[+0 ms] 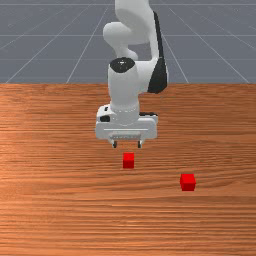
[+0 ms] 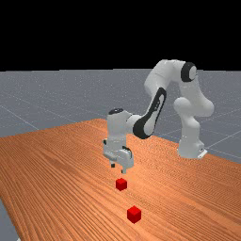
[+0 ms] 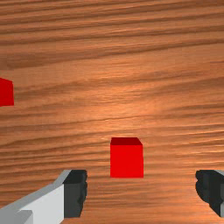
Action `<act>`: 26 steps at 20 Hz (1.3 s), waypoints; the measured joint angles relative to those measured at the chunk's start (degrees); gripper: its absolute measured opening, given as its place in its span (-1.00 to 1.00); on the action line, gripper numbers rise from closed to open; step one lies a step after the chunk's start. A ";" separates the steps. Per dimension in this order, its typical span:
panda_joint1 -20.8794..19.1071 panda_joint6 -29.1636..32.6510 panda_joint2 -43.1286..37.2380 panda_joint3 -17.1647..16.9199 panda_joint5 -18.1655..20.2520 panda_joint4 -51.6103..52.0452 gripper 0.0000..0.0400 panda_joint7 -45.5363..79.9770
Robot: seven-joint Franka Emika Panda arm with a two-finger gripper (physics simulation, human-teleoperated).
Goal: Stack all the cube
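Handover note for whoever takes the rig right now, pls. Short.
Gripper: open, holding nothing, above the table near the closer cube.
Closer red cube: on the table, just out in front of the gripper.
Other red cube: on the table, farther from the arm, toward the front view's right.
Done: no stacking; the cubes stand apart.
Left: grasp one cube, lift it, set it on the other, release. The closer one looks like the easier first pick.
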 joint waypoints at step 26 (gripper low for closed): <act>8.31 -12.59 16.92 4.83 -1.96 30.62 -0.05 4.17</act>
